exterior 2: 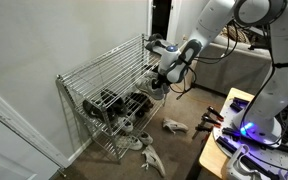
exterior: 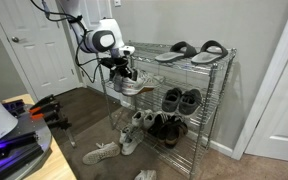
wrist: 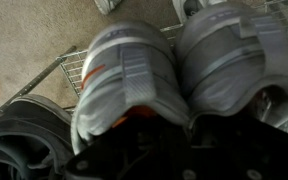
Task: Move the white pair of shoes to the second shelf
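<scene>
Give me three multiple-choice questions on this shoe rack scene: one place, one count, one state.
1. Where do the slide sandals lie? A) top tier B) floor C) lowest tier
2. How many shoes does the gripper carry? A) one B) two C) four
3. The gripper is: A) open and empty B) shut on the white pair of shoes C) out of view
Answers: 1 A, they rest on the topmost wires; 2 B, the wrist view shows two side by side; 3 B, the pair hangs in its grip.

The white pair of shoes (exterior: pixel 130 85) hangs over the second shelf (exterior: pixel 152 105)
</scene>
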Action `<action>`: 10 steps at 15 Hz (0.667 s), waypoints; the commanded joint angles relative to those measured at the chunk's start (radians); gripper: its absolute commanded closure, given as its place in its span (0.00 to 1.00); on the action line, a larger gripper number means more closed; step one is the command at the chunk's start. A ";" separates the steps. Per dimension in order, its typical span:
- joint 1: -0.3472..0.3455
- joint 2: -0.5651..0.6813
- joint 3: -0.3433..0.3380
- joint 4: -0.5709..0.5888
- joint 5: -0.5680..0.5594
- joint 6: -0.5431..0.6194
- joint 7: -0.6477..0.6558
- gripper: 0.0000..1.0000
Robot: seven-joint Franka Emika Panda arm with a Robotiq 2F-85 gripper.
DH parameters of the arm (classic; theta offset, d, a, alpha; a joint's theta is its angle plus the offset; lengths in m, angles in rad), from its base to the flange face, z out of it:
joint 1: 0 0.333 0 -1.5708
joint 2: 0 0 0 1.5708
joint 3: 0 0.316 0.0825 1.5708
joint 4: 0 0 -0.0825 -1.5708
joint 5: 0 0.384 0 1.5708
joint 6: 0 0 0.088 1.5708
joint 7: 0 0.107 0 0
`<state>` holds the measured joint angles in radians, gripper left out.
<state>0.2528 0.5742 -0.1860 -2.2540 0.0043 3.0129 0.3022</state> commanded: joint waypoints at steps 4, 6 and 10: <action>-0.014 0.072 0.016 0.058 0.037 0.113 -0.010 0.95; -0.013 0.096 0.014 0.052 0.050 0.170 -0.011 0.95; -0.058 0.130 0.065 0.048 0.105 0.289 -0.023 0.95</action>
<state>0.2345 0.7077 -0.1608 -2.1969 0.0623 3.2022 0.3022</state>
